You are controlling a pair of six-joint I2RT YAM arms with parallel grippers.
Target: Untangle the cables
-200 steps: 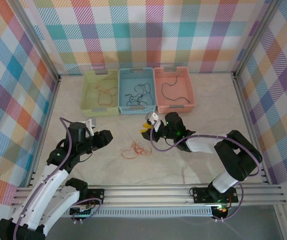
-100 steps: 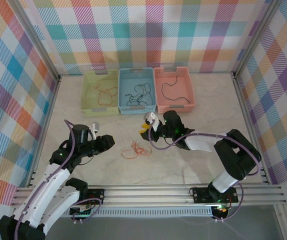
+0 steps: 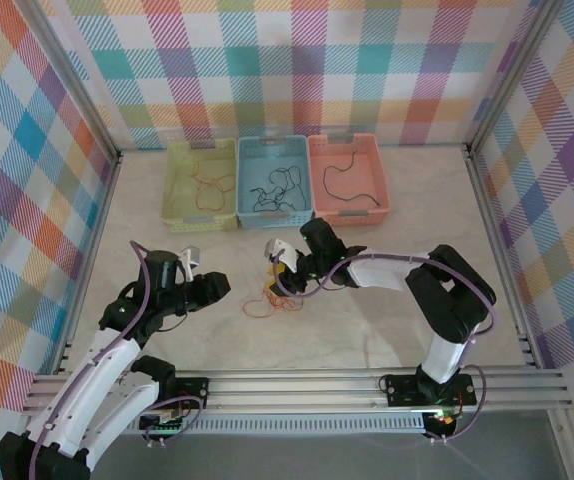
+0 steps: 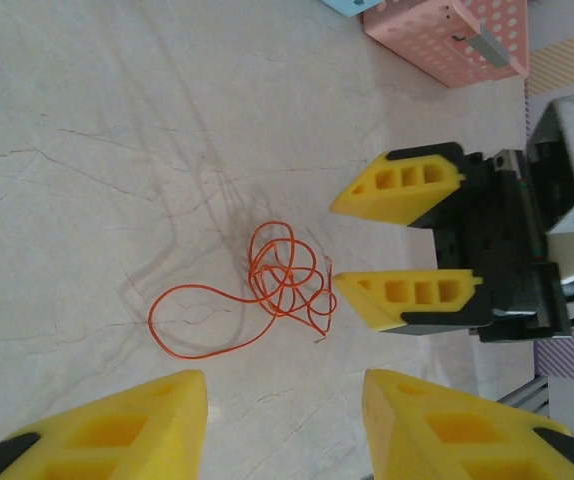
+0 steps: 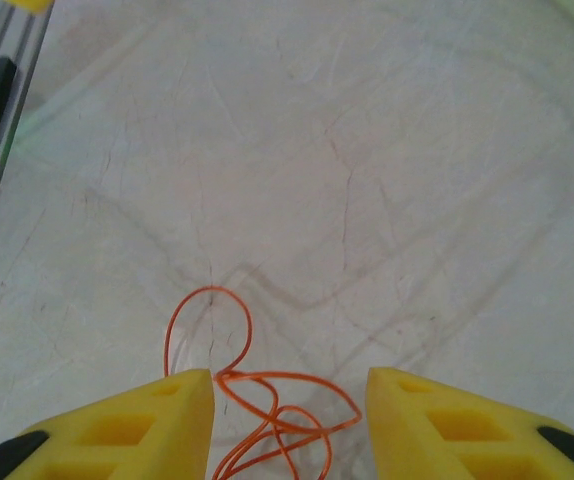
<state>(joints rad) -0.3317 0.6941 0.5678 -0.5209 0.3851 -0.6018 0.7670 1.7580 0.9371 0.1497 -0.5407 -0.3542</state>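
Jaws of the left gripper [image 4: 285,385] were held wide apart and empty. From them the cable [image 4: 282,282], a loose orange tangle, was found at 12 o'clock in the left wrist view, flat on the table [image 3: 407,230] and not touched. In the top view the tangle was placed at 3 o'clock of that gripper. Its long axis was laid roughly from 8 to 2 o'clock in the left wrist view, with a single wide loop at the 8 o'clock end and the knotted coils at the other. The right gripper [image 4: 334,245] was set just beside those coils, at their 3 o'clock in that view, with its jaws likewise apart and nothing between them. In the right wrist view the coils were framed at 6 o'clock, in the gap between the fingers [image 5: 117,425]. The right arm was therefore judged the nearer, and a short descent was judged enough for a grasp there.
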